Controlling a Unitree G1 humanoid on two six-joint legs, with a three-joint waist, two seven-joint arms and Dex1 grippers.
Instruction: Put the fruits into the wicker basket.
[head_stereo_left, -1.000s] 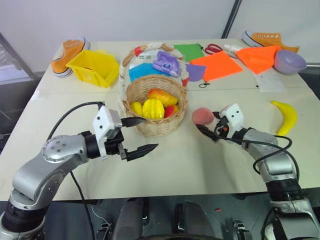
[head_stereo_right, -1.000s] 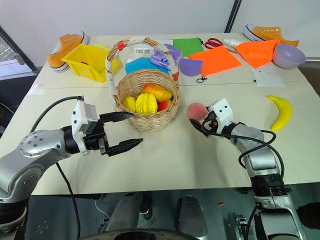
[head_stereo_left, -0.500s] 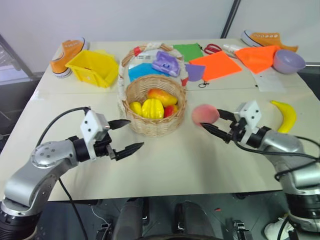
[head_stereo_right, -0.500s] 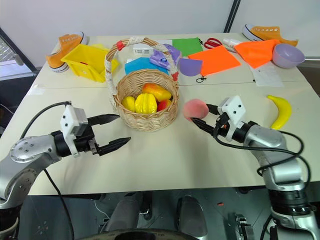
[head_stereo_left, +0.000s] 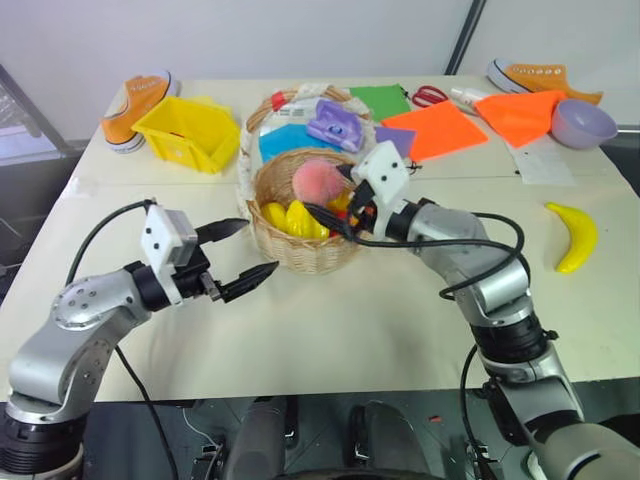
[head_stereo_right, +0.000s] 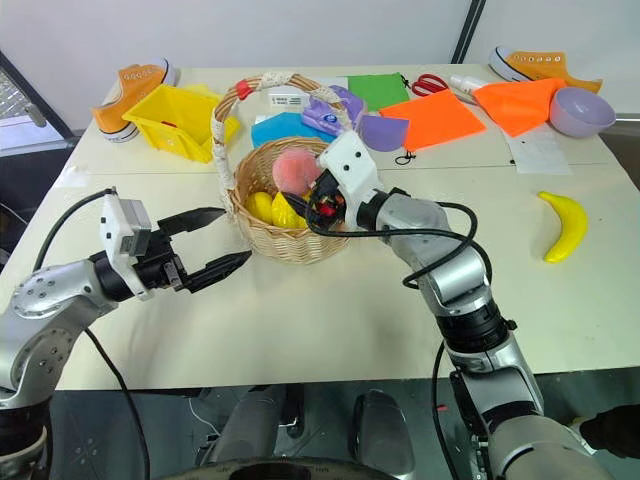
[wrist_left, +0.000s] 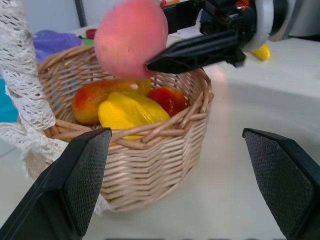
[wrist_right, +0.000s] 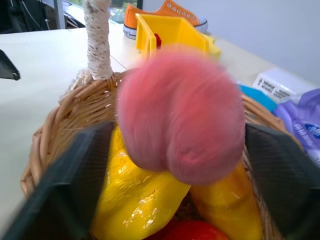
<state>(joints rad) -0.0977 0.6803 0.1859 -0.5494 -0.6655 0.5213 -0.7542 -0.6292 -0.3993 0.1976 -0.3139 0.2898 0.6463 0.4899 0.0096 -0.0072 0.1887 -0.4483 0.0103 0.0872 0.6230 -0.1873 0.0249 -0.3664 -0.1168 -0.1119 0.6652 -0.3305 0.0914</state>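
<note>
The wicker basket (head_stereo_left: 305, 255) stands mid-table with yellow and orange-red fruits (head_stereo_left: 285, 216) inside. My right gripper (head_stereo_left: 325, 190) reaches level over its rim from the right. The pinkish-red peach (head_stereo_left: 316, 180) hangs above the fruits, between its spread fingers. In the right wrist view a slim gap shows beside the peach (wrist_right: 182, 115). My left gripper (head_stereo_left: 258, 247) is open and empty, just left of the basket and pointing at it. The yellow banana (head_stereo_left: 575, 238) lies on the table at the far right.
A yellow bin (head_stereo_left: 190, 130) and an orange shoe (head_stereo_left: 130, 105) sit at the back left. Behind the basket are a purple pack of wipes and coloured cloths (head_stereo_left: 432, 130). A purple bowl (head_stereo_left: 582, 120) and another shoe (head_stereo_left: 540, 75) are at the back right.
My right gripper has swung left and up, carrying the peach from the table right of the basket to above it, and its fingers are spread about as wide as before. The left gripper has moved a little to the left.
</note>
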